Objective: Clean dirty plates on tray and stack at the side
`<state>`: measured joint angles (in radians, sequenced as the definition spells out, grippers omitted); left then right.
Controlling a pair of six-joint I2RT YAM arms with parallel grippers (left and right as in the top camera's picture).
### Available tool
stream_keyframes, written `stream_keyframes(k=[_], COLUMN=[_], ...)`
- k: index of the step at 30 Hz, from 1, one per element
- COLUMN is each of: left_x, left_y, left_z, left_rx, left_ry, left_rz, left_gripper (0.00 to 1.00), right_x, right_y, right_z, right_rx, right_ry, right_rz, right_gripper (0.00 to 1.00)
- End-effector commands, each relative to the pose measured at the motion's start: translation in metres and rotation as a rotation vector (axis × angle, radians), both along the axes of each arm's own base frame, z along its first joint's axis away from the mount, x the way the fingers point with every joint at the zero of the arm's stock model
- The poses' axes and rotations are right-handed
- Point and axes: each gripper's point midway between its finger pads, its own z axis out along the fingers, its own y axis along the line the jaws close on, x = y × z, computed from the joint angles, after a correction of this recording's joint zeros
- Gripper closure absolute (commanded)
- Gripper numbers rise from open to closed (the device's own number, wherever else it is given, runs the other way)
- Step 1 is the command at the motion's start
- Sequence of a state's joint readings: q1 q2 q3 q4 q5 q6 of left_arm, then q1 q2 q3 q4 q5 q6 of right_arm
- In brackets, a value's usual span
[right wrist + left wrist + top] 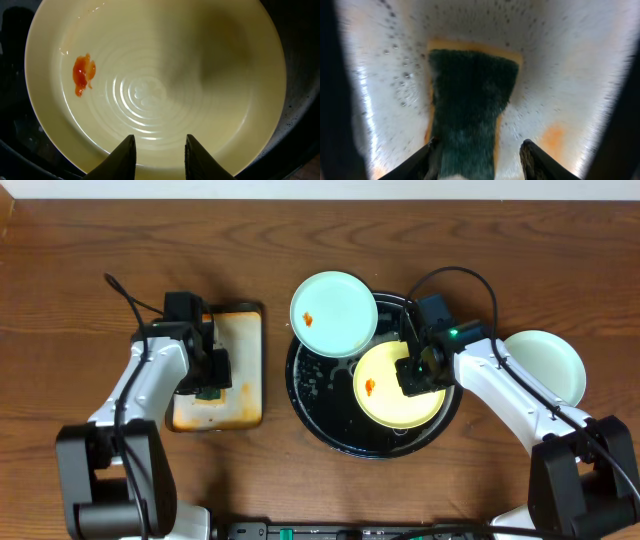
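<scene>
Dirty plates [395, 395]: yellow plate [150, 75] in black tray [318, 408], mint plate [333, 313] on its far-left rim, 2nd mint plate [548, 360] right of it.
Brown wood table [60, 300]; L gripper [476, 162] jaws apart astride sponge [470, 100], R gripper [157, 155] part-spread, empty, over yellow plate.

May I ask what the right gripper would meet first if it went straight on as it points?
Most likely the yellow plate: the right gripper points down at its inside near the rim, nothing between; the gap is hard to judge.
</scene>
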<state>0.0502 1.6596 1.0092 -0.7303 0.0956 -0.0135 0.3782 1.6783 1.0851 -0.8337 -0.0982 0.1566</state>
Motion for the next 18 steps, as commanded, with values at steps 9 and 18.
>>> stream_keyframes(k=[9,18], left_x=[-0.009,0.002], left_y=[0.004,0.005], left_z=[-0.035,-0.032], left_rx=[0.029,0.031], left_ry=[0.084,0.045], left_rz=[-0.017,-0.016], left_gripper=[0.91,0.93], right_x=[-0.001,-0.001], right_y=[-0.001,-0.001], right_z=[0.0,0.0], right_rx=[0.006,0.006], right_ry=[0.007,0.007], right_rz=[-0.008,-0.008], right_gripper=[0.69,0.73])
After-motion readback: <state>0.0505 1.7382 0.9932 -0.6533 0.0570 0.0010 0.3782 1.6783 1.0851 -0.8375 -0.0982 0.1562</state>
